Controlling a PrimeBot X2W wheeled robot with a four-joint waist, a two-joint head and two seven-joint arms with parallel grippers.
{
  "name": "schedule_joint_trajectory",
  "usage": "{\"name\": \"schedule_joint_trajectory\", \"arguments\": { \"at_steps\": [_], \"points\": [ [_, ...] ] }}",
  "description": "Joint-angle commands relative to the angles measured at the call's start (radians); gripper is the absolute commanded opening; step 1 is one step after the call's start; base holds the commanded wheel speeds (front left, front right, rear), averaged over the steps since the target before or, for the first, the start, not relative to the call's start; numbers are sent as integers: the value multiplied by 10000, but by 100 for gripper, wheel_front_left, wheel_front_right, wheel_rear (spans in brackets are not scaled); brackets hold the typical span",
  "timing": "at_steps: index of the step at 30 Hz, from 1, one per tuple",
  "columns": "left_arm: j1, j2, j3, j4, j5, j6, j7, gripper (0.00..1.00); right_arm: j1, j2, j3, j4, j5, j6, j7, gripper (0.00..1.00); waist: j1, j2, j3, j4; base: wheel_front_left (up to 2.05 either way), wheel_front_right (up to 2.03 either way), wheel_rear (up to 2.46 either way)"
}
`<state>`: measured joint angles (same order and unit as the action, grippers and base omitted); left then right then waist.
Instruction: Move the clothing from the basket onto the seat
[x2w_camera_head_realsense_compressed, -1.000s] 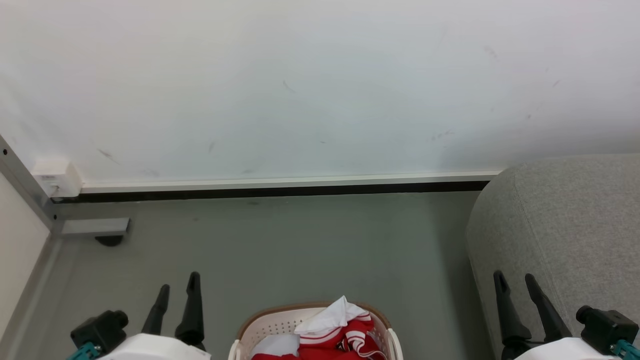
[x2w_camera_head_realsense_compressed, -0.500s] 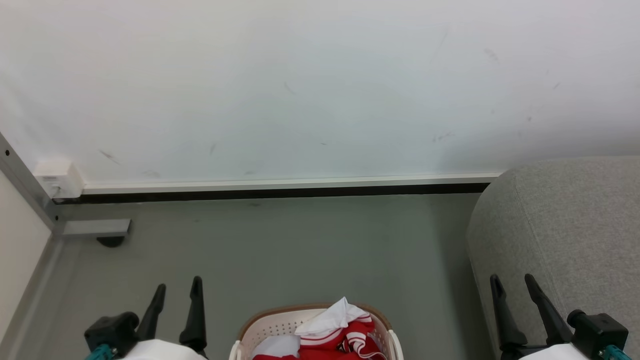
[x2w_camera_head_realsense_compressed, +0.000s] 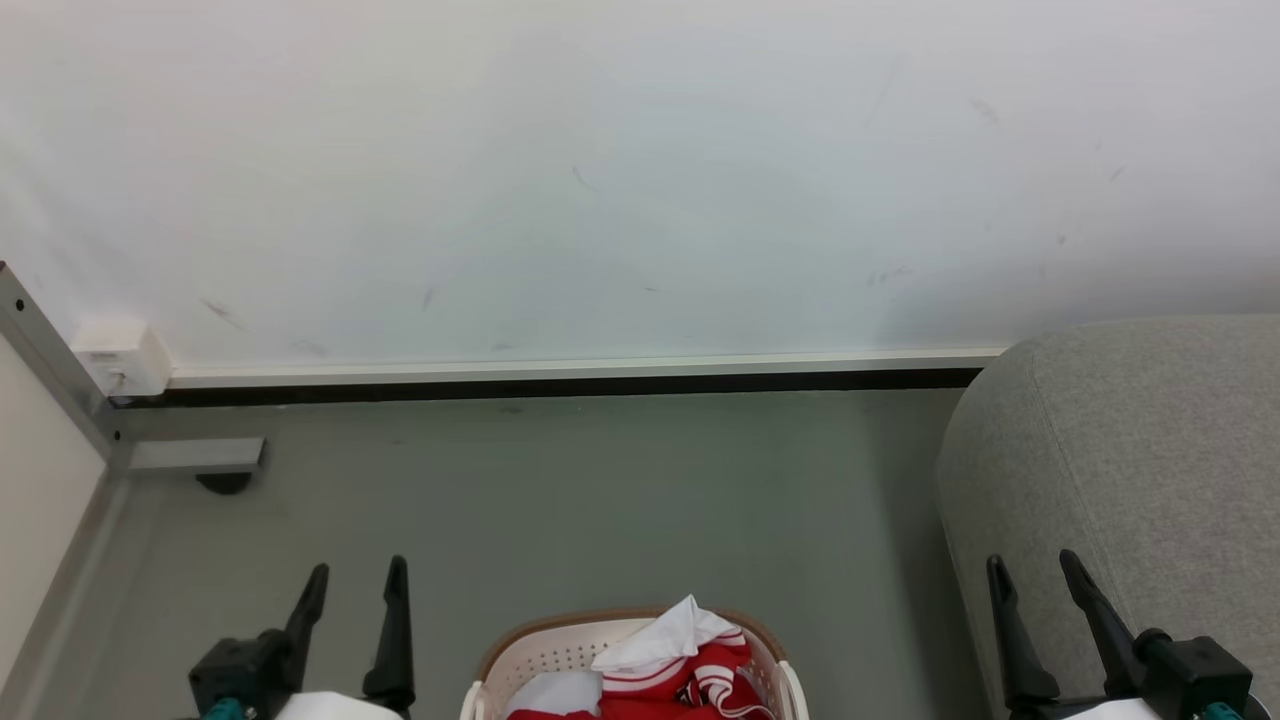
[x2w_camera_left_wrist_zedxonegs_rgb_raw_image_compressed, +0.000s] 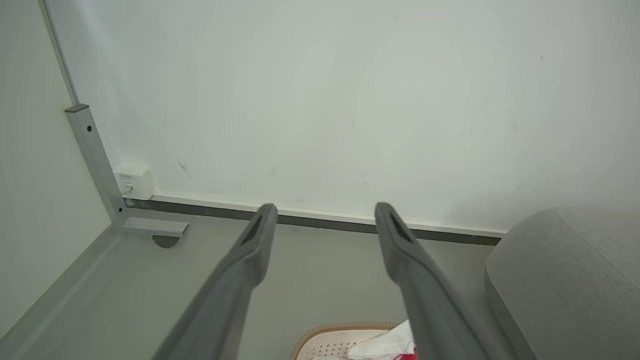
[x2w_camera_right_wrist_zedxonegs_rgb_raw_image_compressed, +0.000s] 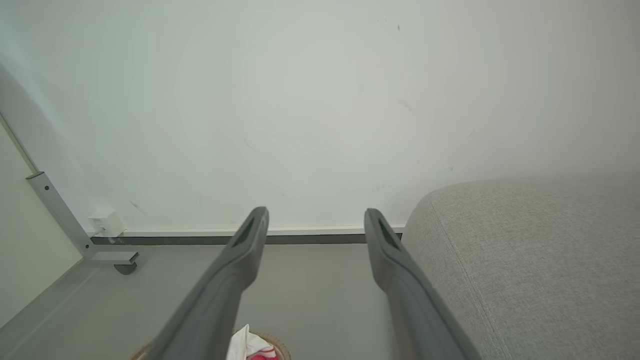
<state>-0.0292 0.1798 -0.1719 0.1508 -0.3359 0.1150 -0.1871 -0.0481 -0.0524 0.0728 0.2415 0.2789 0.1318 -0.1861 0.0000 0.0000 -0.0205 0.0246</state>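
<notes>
The cream-white basket (x2w_camera_head_realsense_compressed: 545, 655) with its brown rim sits on the floor at the bottom middle of the head view, cut off by the frame edge. Red clothing (x2w_camera_head_realsense_compressed: 705, 685) with white striped cuffs lies bunched inside, a white fold sticking up. The grey seat (x2w_camera_head_realsense_compressed: 1130, 470) stands at the right. My left gripper (x2w_camera_head_realsense_compressed: 358, 582) is open, left of the basket, holding nothing. My right gripper (x2w_camera_head_realsense_compressed: 1032, 572) is open in front of the seat's side, empty. The basket rim (x2w_camera_left_wrist_zedxonegs_rgb_raw_image_compressed: 340, 328) and the seat (x2w_camera_left_wrist_zedxonegs_rgb_raw_image_compressed: 565, 280) also appear in the left wrist view, with the seat (x2w_camera_right_wrist_zedxonegs_rgb_raw_image_compressed: 525, 260) in the right wrist view.
A white wall (x2w_camera_head_realsense_compressed: 640, 170) with a dark baseboard closes the far side. A grey metal frame leg with a caster (x2w_camera_head_realsense_compressed: 222, 482) and a small white box (x2w_camera_head_realsense_compressed: 118, 358) stand at the left corner. Grey floor (x2w_camera_head_realsense_compressed: 600, 500) stretches between wall and basket.
Both grippers have barely moved in the head view. The basket, clothing and seat stay put.
</notes>
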Motion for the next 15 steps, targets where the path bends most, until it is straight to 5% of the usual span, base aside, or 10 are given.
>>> {"name": "schedule_joint_trajectory", "arguments": {
  "at_steps": [1, 15],
  "points": [
    [96, 123, -4, -58, 246, -5, -99, 100, 54, 12, -27, -28, -316, -15, -118, 100, 0, 0, 1, 5, 0, 0, 0],
    [289, -5, 178, -82, 1166, -254, -389, 100, 124, 21, -96, 23, -1168, -17, -380, 100, 0, 0, 2, 24, 0, 0, 0]
  ]
}}
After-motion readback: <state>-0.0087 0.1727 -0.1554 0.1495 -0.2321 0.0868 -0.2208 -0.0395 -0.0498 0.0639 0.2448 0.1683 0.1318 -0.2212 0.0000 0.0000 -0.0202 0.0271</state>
